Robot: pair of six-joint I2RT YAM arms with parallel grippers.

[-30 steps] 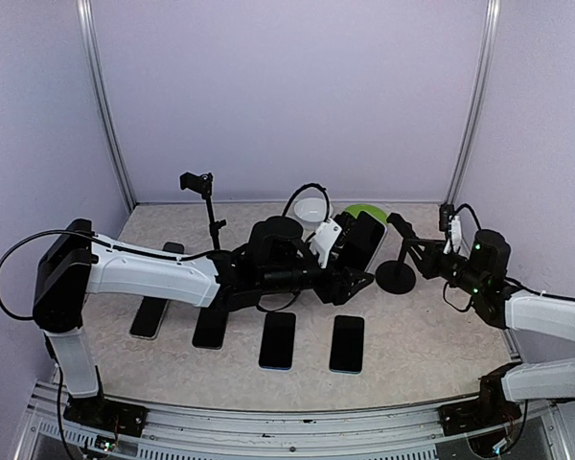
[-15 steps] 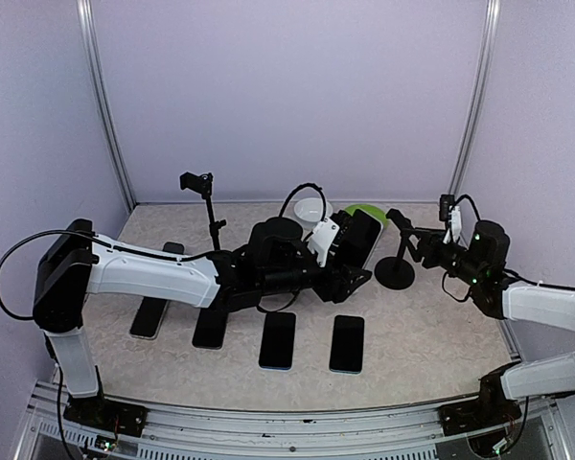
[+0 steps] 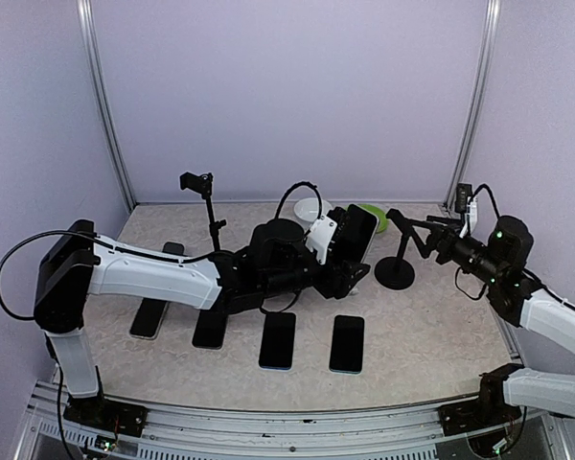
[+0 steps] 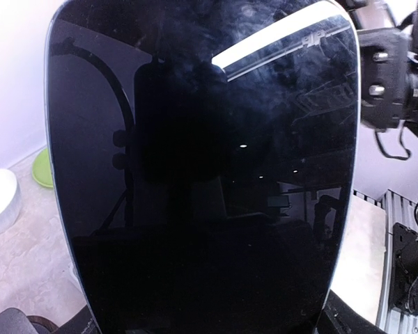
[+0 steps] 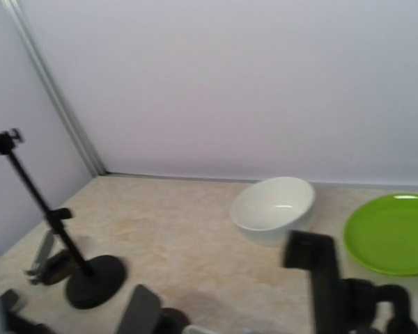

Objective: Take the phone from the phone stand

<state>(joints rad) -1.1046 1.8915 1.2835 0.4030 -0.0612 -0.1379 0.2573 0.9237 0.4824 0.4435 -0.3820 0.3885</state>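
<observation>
The phone (image 3: pixel 358 230), a black slab, hangs tilted above the table with my left gripper (image 3: pixel 347 257) shut on its lower part. Its dark glass (image 4: pixel 202 174) fills the left wrist view and hides the fingers. The phone stand (image 3: pixel 395 274), a black round base with a short stem, stands just right of the phone and holds nothing. Its blurred black head (image 5: pixel 319 273) shows low in the right wrist view. My right gripper (image 3: pixel 427 236) hovers to the upper right of the stand, open and off its head.
Several dark phones lie flat in a row near the front (image 3: pixel 277 339). A tall thin stand with a clamp (image 3: pixel 209 203) rises at the back left. A white bowl (image 5: pixel 273 207) and a green plate (image 5: pixel 393 233) sit by the back wall.
My right gripper let go of the stand's head, opened, and drew back up and to the right. The left gripper kept holding the phone at about the same height.
</observation>
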